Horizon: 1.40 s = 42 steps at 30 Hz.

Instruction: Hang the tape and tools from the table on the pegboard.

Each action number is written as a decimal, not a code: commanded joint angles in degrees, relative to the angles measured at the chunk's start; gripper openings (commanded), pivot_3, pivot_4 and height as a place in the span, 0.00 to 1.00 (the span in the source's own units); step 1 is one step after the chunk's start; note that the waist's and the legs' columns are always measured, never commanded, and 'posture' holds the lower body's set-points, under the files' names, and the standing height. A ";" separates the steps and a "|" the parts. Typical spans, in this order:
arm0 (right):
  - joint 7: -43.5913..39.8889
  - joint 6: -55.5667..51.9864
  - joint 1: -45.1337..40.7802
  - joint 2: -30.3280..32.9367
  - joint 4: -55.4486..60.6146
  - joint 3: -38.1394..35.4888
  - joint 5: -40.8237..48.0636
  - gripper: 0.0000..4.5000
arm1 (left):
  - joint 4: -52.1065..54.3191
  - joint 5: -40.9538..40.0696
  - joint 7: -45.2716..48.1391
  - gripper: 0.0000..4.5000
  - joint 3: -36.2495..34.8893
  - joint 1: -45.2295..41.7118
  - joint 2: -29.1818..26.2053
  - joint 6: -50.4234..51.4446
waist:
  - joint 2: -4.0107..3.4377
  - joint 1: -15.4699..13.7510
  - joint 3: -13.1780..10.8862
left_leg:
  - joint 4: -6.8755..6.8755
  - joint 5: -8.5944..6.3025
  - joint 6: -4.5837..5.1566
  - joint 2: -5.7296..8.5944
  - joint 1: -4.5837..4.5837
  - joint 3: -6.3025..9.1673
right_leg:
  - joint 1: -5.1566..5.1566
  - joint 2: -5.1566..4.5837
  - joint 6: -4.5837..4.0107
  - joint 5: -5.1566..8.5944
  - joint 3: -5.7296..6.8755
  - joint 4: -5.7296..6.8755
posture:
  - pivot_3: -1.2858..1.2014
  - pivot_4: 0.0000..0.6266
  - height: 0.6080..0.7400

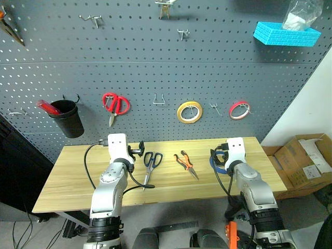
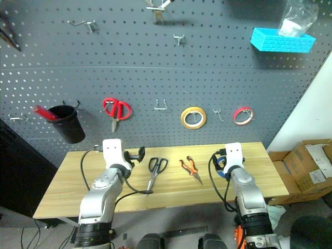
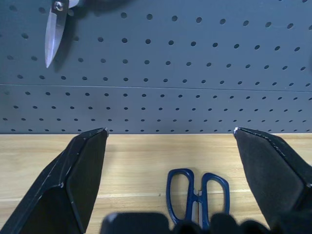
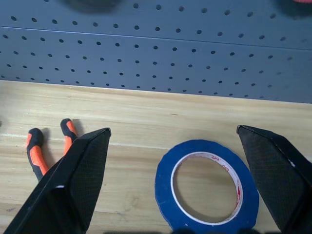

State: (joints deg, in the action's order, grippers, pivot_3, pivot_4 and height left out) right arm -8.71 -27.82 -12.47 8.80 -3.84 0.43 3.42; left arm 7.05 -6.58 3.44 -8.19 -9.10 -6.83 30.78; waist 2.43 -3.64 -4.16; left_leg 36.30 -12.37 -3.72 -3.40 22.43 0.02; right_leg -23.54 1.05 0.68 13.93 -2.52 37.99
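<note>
Lying on the table (image 1: 67,176) from left to right are one pair of dark scissors (image 1: 150,163), one pair of pliers (image 1: 185,163) and one blue tape (image 4: 207,185). Both tools lie handles toward the pegboard (image 1: 155,67), tips toward the near edge. The left gripper (image 3: 170,165) and right gripper (image 4: 173,170) both stand wide, holding nothing. The tape lies flat just beyond the right one.

light: bright, even | shadows: soft | focus: sharp | edges: slightly bowed
</note>
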 commanded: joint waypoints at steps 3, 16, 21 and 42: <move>-1.59 2.34 -1.14 0.66 1.28 0.72 -0.14 1.00 | 1.23 -0.36 0.50 0.99 -0.04 -0.86 -0.78 -1.52 | -0.01 -0.51 0.04 | 0.00 0.00 0.00 0.00 0.00 0.00 | 0.00 0.00 0.00 0.00 0.00 0.00 | 0.63 0.00 1.00; -11.93 -0.63 -0.31 8.38 2.70 5.80 -1.04 1.00 | 2.06 -5.47 12.56 0.99 5.77 -5.24 -3.20 1.60 | -0.03 -1.03 0.22 | 0.02 0.00 0.00 0.02 0.01 -0.02 | 0.01 0.00 -0.32 0.19 -0.01 -0.02 | 0.61 0.04 1.00; -20.35 -2.28 -4.21 13.09 -2.77 8.46 -0.70 1.00 | -0.57 -9.66 21.60 0.99 11.23 -9.45 -3.03 5.89 | -0.09 -0.60 0.05 | 0.07 0.00 0.01 0.10 -0.03 -0.05 | 0.08 -0.02 -0.34 0.20 -0.12 -0.04 | 0.60 0.10 1.00; -28.87 3.72 -21.34 14.38 -34.30 8.57 -1.56 1.00 | -4.32 -19.05 26.12 0.99 16.67 -7.84 4.86 20.27 | -0.63 0.92 -9.55 | -0.01 -0.06 0.28 0.01 0.60 0.08 | -0.51 0.09 -0.06 0.11 -0.10 0.01 | 0.60 0.48 1.00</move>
State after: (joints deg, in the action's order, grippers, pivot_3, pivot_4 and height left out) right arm -37.43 -26.12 -32.89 22.98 -36.46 10.20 2.25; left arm 2.09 -24.39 29.42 8.17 -17.00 -2.61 50.98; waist 1.79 -2.72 -13.71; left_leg 36.28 -12.43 -3.43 -3.39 23.04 0.11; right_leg -24.06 1.13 0.63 14.04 -2.61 37.98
